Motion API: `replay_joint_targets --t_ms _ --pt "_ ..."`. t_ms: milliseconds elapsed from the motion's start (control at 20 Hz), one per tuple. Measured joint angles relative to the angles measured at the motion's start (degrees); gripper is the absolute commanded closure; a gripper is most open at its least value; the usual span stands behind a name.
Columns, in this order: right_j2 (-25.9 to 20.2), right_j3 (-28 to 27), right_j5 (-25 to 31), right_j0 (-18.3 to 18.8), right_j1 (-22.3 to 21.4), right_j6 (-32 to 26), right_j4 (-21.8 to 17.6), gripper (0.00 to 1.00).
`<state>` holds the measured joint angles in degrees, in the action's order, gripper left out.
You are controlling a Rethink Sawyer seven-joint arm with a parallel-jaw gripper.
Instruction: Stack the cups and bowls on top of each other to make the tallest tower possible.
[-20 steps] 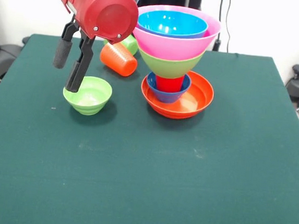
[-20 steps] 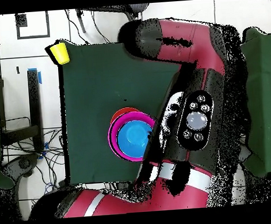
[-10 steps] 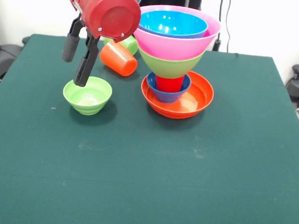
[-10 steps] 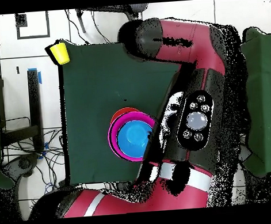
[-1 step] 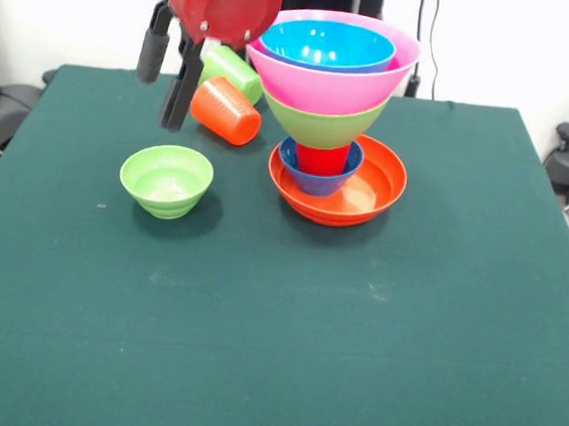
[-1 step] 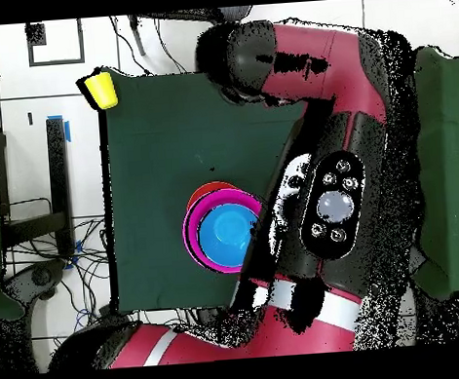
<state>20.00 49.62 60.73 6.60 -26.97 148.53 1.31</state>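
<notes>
Gripper (image 5: pixel 167 78), upper left: black fingers apart, empty, above small green plastic bowl (image 5: pixel 166 180) | tower (image 5: pixel 332 108), upper centre: wide orange plastic bowl (image 5: pixel 369 195) steadies its base | orange plastic cup (image 5: pixel 227 110) on its side between them.

Glossy, smooth plastic is seen all over the tower (image 5: pixel 332 108): highlights are caught on the pink bowl (image 5: pixel 327 87), the blue one inside it (image 5: pixel 327 45) and the wide orange base (image 5: pixel 366 195). The small green bowl (image 5: pixel 166 180) looks equally shiny, with ridged sides. The worktop (image 5: pixel 275 322) is covered in matt green cloth, slightly fuzzy. The arm's red shell (image 5: pixel 223 3) is semi-gloss plastic, the hand (image 5: pixel 166 83) fingers matt black
</notes>
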Motion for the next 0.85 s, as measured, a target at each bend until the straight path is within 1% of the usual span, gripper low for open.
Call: replay_joint_targets --t_ms 300,350,550,600,850 --pt "-0.07 -2.19 6.36 0.01 -2.28 0.00 -0.01 0.00" --pt "-0.07 -3.45 8.86 0.01 -3.01 0.00 -0.07 0.00" --pt "-0.07 -6.71 13.78 0.01 -4.03 0.00 -0.15 0.00" --pt "-0.07 -8.34 15.91 0.02 -4.46 0.00 -0.14 0.00" --pt "-0.07 -12.98 20.56 0.02 -5.03 0.00 -0.13 0.00"
